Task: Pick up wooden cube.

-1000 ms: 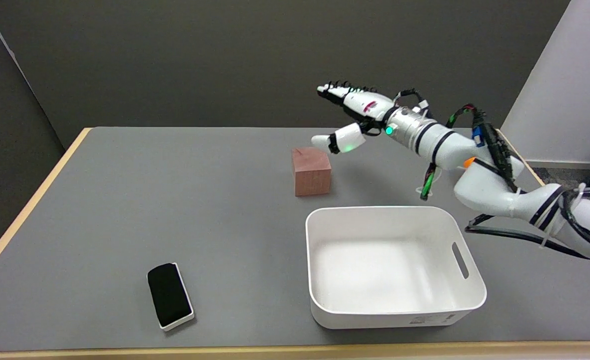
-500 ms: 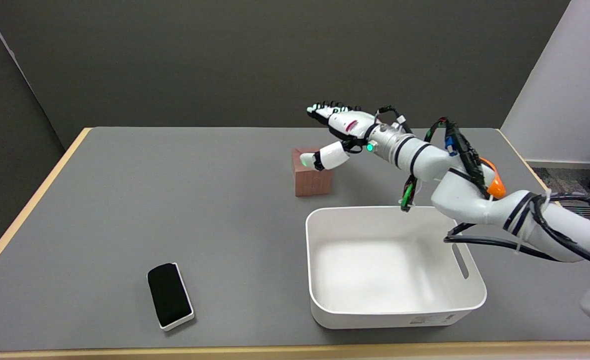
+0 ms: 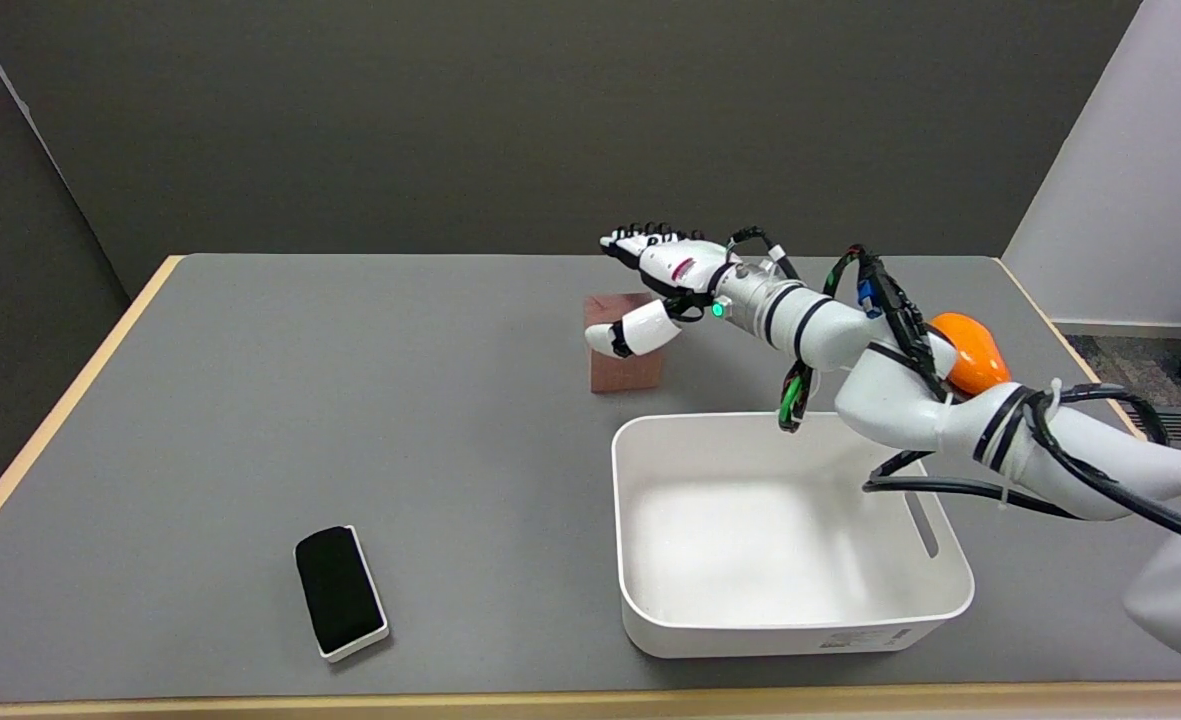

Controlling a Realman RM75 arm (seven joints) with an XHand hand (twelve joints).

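The wooden cube (image 3: 622,366), reddish brown, stands on the grey table (image 3: 350,400) just behind the white bin. My right hand (image 3: 653,285) hovers over the cube's top and right side with its fingers apart. Its thumb (image 3: 634,331) hangs in front of the cube's near face, and the other fingers (image 3: 635,240) stretch out above and behind the cube. I cannot tell whether the thumb touches the wood. The cube's upper right part is hidden by the hand.
An empty white bin (image 3: 785,630) with a slot handle sits in front of the cube, under my forearm. A black eraser in a white frame (image 3: 339,591) lies near the table's front edge at the left.
My right hand has come down and to the left, from up beside the cube to over it, with the thumb now in front of its near face. The cube has not moved.
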